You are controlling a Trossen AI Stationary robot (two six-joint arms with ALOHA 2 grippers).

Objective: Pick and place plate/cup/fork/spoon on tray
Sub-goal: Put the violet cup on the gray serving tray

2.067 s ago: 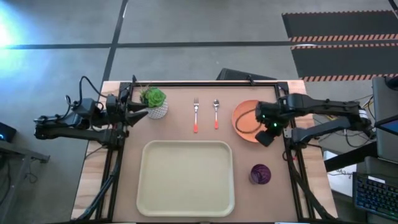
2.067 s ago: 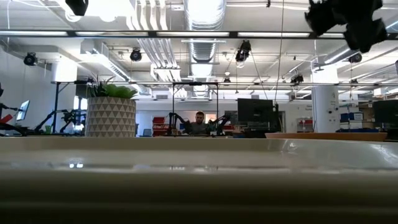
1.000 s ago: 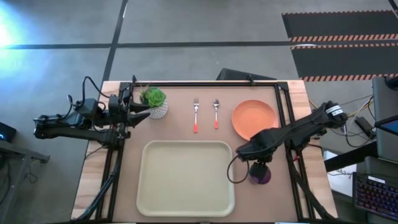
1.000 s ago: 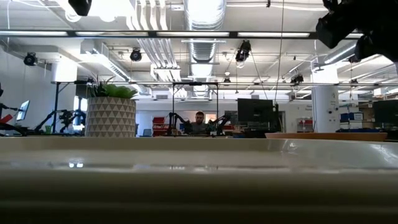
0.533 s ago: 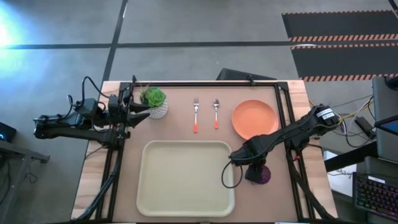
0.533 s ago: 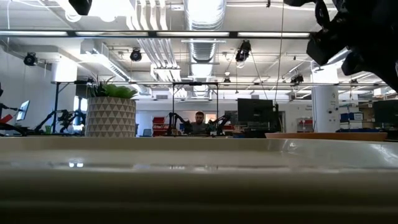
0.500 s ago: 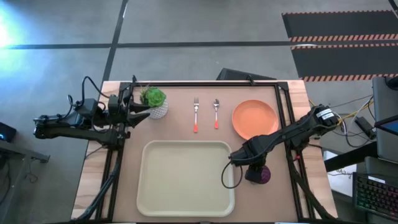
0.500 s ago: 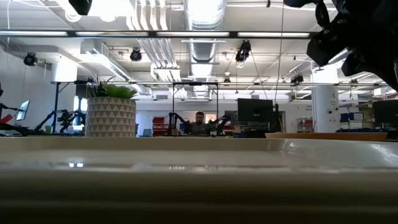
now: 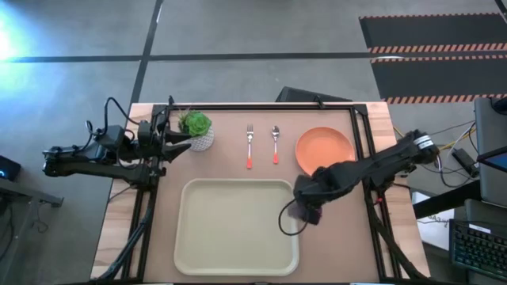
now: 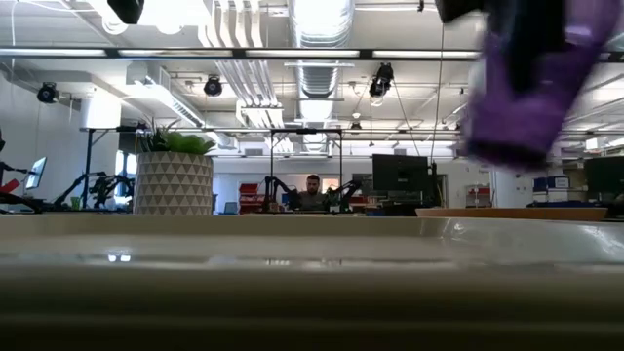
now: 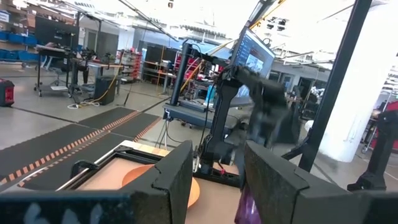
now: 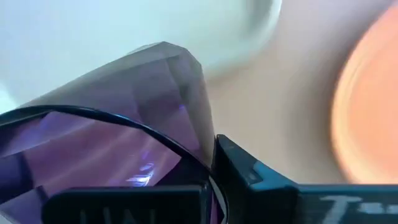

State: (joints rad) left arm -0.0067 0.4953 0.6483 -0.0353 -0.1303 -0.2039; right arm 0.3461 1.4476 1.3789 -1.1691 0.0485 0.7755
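The purple cup [image 10: 528, 90] hangs in the air above the tray's right rim, with my right gripper [image 9: 310, 207] shut on it. The cream tray [image 9: 238, 229] lies at the table's near middle. Behind it the fork [image 9: 249, 146] and the spoon [image 9: 276, 144] lie side by side, flat on the table. The orange plate [image 9: 325, 149] lies flat at the far right. My left gripper [image 9: 187, 141] waits open at the far left, beside the plant pot. My right gripper holds the cup by its wall at the rim [image 12: 198, 134], coming steeply from above. One finger [image 12: 255, 180] lies against the wall's outside; where the other finger stands does not show. The cup is lifted clear of the table and hangs tilted below the gripper.
A white pot with a green plant [image 9: 196, 128] stands at the far left, just in front of my left gripper. Black frame rails run along the table's left, right and far edges. A person sits far off in the room behind the table [image 10: 312, 193].
My right gripper has shut on the cup, which stood on the table to the right of the tray. It has then risen and gone left toward the tray, tipping as it went. The cup is now lifted clear and tilted.
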